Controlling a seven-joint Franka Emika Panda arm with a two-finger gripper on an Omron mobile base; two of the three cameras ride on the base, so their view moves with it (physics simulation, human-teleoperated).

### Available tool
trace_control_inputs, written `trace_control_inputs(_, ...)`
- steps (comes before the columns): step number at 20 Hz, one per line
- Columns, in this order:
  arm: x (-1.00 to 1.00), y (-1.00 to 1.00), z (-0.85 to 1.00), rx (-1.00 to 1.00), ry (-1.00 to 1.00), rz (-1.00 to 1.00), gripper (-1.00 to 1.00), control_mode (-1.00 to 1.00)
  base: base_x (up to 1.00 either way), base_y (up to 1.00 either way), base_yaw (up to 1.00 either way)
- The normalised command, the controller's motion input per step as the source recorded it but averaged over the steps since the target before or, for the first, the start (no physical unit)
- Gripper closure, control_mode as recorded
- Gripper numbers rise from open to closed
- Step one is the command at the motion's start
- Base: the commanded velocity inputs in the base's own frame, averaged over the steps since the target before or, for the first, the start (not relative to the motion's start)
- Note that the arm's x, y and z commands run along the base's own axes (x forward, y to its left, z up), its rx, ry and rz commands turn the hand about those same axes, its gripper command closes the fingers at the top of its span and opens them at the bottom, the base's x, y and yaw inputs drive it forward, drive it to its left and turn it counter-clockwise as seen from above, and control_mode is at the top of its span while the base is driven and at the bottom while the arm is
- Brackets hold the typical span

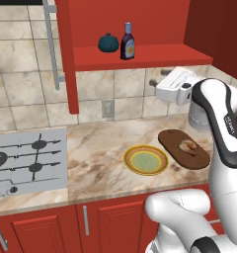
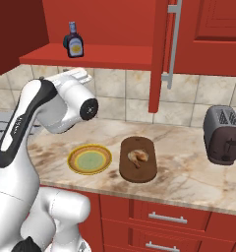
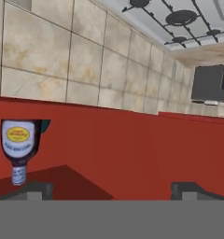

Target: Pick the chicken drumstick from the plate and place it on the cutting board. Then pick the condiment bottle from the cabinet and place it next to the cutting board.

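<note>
The chicken drumstick (image 1: pixel 188 146) (image 2: pixel 138 156) lies on the dark oval cutting board (image 1: pixel 171 138) (image 2: pixel 137 173). Left of the board, the yellow-rimmed plate (image 1: pixel 145 160) (image 2: pixel 89 159) has nothing on it. The condiment bottle (image 1: pixel 127 42) (image 2: pixel 73 41) stands upright on the open red shelf of the cabinet (image 1: pixel 155 55) (image 2: pixel 110 51). In the rolled hand view the bottle (image 3: pixel 19 144) appears upside down at the left. My gripper (image 1: pixel 159 78) (image 2: pixel 84 75) (image 3: pixel 114 190) hangs open and holds nothing, just below the shelf's front edge, lower than the bottle and apart from it.
A teal pumpkin-shaped object (image 1: pixel 108 42) sits on the shelf just left of the bottle. The open cabinet door (image 1: pixel 66 54) (image 2: pixel 159 54) hangs beside the shelf. A toaster (image 2: pixel 223 135) stands right of the board, and a gas hob (image 1: pixel 26 158) lies at the left.
</note>
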Motion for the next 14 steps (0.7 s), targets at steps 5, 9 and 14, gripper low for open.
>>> trace_control_inputs(5,0.2,0.0,0.12,0.0,0.03,-0.01,-1.0,-1.0,0.0,0.0,0.0)
trace_control_inputs(9,0.2,0.0,0.13,0.0,0.0,-0.01,-1.0,-1.0,0.0,0.0,0.0)
trace_control_inputs(14,0.18,0.0,0.14,0.0,0.0,-0.01,-1.0,-1.0,0.0,0.0,0.0)
